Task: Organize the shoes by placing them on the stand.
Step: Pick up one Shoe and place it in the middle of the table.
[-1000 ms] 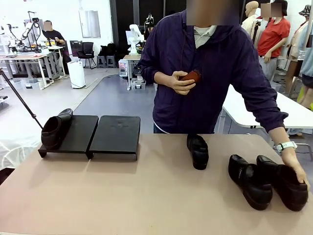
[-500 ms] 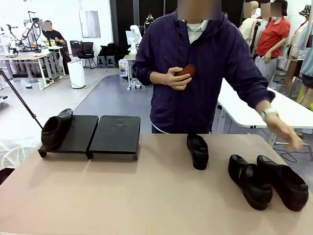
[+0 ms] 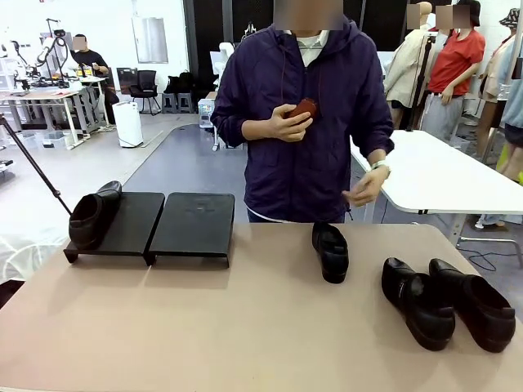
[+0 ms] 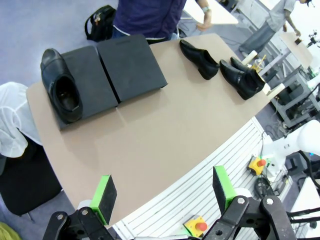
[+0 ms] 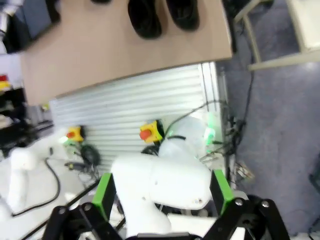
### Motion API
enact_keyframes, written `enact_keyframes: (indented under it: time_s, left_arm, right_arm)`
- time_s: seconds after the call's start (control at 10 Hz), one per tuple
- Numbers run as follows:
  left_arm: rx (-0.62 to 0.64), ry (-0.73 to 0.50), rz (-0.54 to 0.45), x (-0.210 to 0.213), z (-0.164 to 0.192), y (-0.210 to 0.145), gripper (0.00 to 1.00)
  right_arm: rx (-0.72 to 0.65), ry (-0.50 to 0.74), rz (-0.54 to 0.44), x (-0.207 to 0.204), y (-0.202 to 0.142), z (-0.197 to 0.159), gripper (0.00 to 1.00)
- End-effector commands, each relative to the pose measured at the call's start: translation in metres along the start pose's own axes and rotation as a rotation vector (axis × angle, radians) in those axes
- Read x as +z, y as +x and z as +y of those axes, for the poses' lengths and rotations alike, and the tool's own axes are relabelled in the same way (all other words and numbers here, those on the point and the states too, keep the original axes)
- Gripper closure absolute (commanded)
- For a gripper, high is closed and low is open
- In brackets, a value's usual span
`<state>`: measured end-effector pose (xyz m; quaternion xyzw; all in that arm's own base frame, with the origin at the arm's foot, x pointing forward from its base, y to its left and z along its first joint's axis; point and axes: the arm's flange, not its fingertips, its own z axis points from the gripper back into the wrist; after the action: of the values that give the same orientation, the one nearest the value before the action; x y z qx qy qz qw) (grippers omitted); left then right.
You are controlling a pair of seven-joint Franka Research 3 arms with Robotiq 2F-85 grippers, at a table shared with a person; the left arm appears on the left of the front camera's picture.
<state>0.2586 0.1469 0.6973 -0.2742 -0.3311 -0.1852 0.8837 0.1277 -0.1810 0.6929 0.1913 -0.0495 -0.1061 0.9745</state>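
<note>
Four shoes, front view: one shoe [image 3: 91, 216] on the stand [image 3: 192, 224] at 9 o'clock, single shoe [image 3: 331, 251] at centre, pair [image 3: 417, 304] at 4 o'clock.
Left wrist view: left gripper [image 4: 162, 187] spread wide, empty.
Right wrist view: right gripper [image 5: 162, 189] spread wide, empty.

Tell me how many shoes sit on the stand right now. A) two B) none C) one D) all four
C: one shoe lies on the left section of the stand, while a lone shoe and a pair rest on the table, off the stand.
</note>
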Motion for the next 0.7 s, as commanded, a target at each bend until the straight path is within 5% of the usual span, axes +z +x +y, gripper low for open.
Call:
enact_keyframes:
  time_s: [0.0,0.3,0.6]
  left_arm:
    - [-0.011,-0.016,-0.012,-0.001,-0.001,-0.002,0.00]
    - [-0.011,-0.016,-0.012,-0.001,-0.001,-0.002,0.00]
    - [-0.011,-0.016,-0.012,-0.001,-0.001,-0.002,0.00]
  right_arm:
    - [0.019,0.005,-0.005,0.002,-0.004,0.000,0.00]
    - [0.122,0.018,-0.057,-0.048,0.026,0.070,0.00]
    - [0.221,0.005,0.029,-0.152,0.084,0.196,0.00]
